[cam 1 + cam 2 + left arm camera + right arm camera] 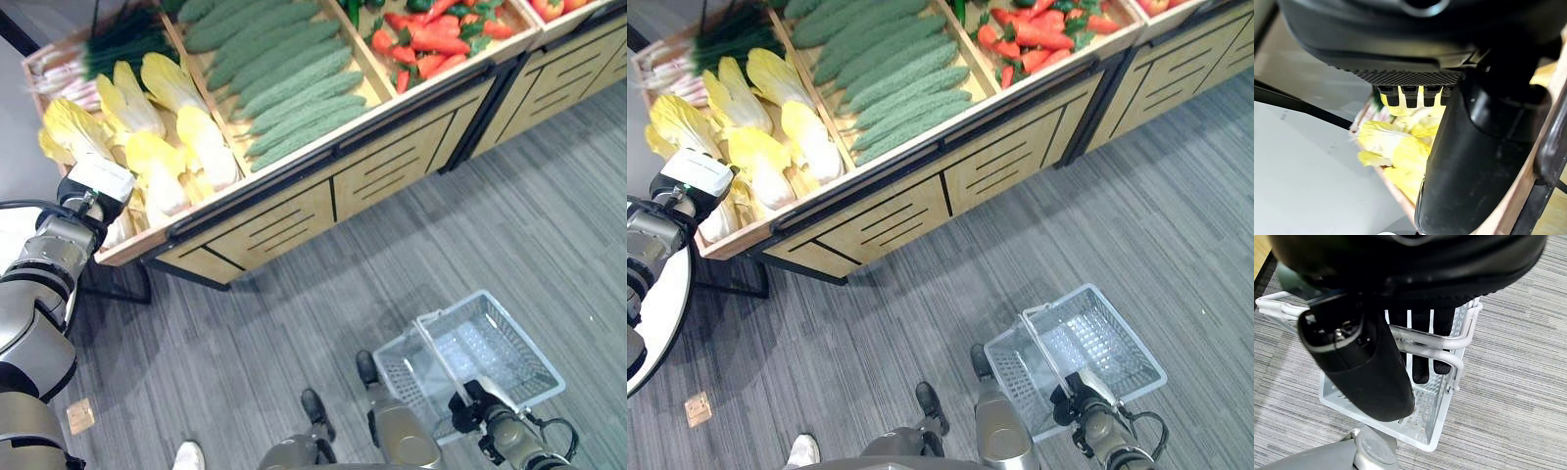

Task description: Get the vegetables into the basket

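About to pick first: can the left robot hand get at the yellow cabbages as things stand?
Probably yes. The left robot hand is already at the yellow cabbages in the open shelf bin, with nothing covering them; its fingers are open and don't grip one yet.

Both arms are silver-grey, ringed with dark bands — the left hand is glossy black, with a dimpled palm pad above its thumb. The right hand is black too — a white box sits behind the left wrist.

Grey striped floor. A wooden produce stand with slatted panels and black trim runs across the top. A small brass floor plate sits lower left.
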Motion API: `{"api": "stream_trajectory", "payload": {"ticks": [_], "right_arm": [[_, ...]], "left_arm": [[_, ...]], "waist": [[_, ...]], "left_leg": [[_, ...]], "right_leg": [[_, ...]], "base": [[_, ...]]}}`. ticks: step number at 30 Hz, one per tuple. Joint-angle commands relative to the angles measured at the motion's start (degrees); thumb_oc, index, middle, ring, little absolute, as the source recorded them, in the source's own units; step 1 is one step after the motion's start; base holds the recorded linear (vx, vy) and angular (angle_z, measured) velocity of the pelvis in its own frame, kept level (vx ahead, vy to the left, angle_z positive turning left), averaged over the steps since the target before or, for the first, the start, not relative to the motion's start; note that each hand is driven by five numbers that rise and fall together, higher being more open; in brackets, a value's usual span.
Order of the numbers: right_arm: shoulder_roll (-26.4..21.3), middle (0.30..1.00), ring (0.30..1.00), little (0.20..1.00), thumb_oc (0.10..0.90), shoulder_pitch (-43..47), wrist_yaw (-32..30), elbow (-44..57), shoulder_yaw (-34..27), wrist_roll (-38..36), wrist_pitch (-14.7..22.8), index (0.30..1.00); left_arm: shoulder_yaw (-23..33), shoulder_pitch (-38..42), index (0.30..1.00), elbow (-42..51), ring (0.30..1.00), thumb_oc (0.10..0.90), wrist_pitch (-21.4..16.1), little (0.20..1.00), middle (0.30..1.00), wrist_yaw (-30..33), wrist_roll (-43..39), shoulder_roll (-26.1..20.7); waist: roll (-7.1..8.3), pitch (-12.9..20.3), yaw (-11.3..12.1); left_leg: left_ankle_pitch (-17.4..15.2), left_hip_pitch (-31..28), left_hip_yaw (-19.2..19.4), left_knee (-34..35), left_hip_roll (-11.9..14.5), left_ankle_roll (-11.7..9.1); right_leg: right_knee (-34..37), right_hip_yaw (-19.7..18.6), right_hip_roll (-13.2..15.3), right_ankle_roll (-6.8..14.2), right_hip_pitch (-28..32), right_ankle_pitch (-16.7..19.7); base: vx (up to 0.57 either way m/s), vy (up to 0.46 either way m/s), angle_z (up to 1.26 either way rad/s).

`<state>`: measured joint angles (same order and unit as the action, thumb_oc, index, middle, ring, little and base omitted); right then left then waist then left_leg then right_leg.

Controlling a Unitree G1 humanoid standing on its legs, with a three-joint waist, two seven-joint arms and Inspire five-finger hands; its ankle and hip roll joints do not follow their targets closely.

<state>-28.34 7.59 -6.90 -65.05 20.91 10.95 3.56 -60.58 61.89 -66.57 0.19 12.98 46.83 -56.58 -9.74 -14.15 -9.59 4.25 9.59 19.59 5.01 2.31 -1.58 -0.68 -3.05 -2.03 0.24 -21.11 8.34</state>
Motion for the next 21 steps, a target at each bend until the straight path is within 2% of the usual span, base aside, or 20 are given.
{"api": "stream_trajectory", "payload": {"ticks": [1, 9, 13, 21], "right_arm": [[1.71, 0.300, 0.300, 0.300, 0.400, -1.41, 0.56, -0.12, 5.09, -1.24, 0.56, 0.300], [1.71, 0.300, 0.300, 0.300, 0.400, 0.92, 0.67, 1.09, 7.53, -1.92, 0.66, 0.300], [1.73, 0.300, 0.300, 0.300, 0.400, 1.64, 0.79, 0.77, 8.51, -2.48, 0.46, 0.300], [1.26, 0.300, 0.300, 0.300, 0.400, 2.98, 0.48, 2.63, 9.07, -3.65, 0.94, 0.300]], "left_arm": [[2.42, 12.75, 1.000, -5.66, 1.000, 0.900, 6.02, 1.000, 1.000, 2.88, -2.84, -5.57], [2.14, 16.71, 1.000, -7.56, 1.000, 0.900, 6.65, 1.000, 1.000, 4.18, -5.56, -5.72], [1.26, 17.83, 1.000, -6.81, 1.000, 0.900, 6.47, 1.000, 1.000, 4.69, -6.45, -5.67], [2.11, 16.88, 1.000, -7.30, 1.000, 0.900, 6.37, 1.000, 1.000, 4.43, -7.79, -3.58]], "waist": [[3.28, 0.53, -0.96], [3.19, -0.69, -0.81], [3.18, -0.67, -0.30], [2.91, -1.34, -1.05]], "left_leg": [[-5.38, 1.10, -1.75, -0.01, -2.34, 0.63], [-4.62, 5.06, -0.87, -0.01, -2.04, 0.21], [-4.45, 4.85, -0.45, -0.01, -1.64, 0.02], [-4.07, 6.69, 0.04, -0.01, -1.54, -0.28]], "right_leg": [[5.68, -0.83, 4.89, 7.16, 4.52, -1.53], [5.68, -1.70, 4.72, 7.33, 0.21, -0.29], [5.68, -1.93, 4.42, 7.17, 0.18, -0.47], [5.68, -2.13, 4.17, 7.14, -1.93, -0.07]], "base": [[0.04, -0.012, -0.15], [0.04, -0.030, -0.08], [0.05, -0.056, -0.07], [0.01, -0.019, -0.02]]}}
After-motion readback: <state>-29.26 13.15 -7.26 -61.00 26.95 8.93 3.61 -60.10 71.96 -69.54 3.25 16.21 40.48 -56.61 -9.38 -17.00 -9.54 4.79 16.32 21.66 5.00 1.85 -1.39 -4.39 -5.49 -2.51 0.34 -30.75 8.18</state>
